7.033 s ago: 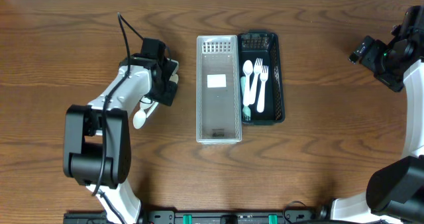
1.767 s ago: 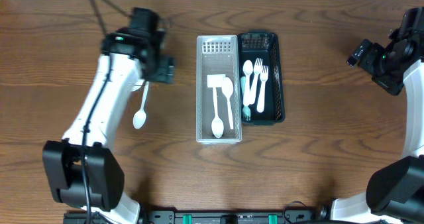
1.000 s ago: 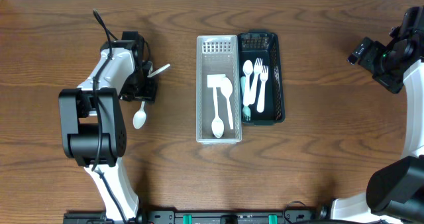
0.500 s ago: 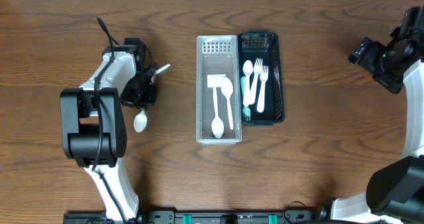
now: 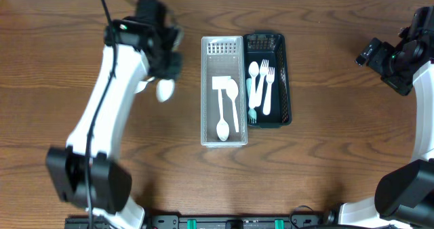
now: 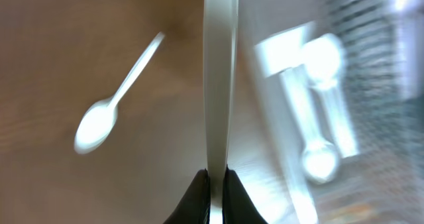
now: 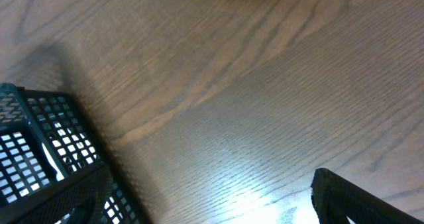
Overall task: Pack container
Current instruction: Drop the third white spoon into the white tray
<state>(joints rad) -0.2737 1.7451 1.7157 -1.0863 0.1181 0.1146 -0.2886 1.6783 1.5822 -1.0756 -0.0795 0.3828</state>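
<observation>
**Operator:** What should I worry about here?

**Spotter:** The drop. Your left gripper hangs at 9 o'clock of the clear tray, outside its wall. The white handle it carries sticks far out past the fingertips. Let go too early and, I judge, it lands on the table or bridges the rim. The wrist picture is smeared, so you have little to line up by. A packed spoon already lies in the tray's 6 o'clock half, and the new piece could settle crooked across it.

**Operator:** Anything else?

**Spotter:** A loose spoon shows at 8 o'clock of that gripper, farther from the tray's 9 o'clock wall. From the wrist it looks apart from the fingertips, but I cannot tell whether it rests on the wood. You could knock it.

**Operator:** And the grip?

**Spotter:** Nearly pressed together, pinching that thin handle at its near end. It is a spoon. Your right gripper sits at the table's 3 o'clock edge, well apart from the black basket and touching nothing. It is spread wide.
</observation>
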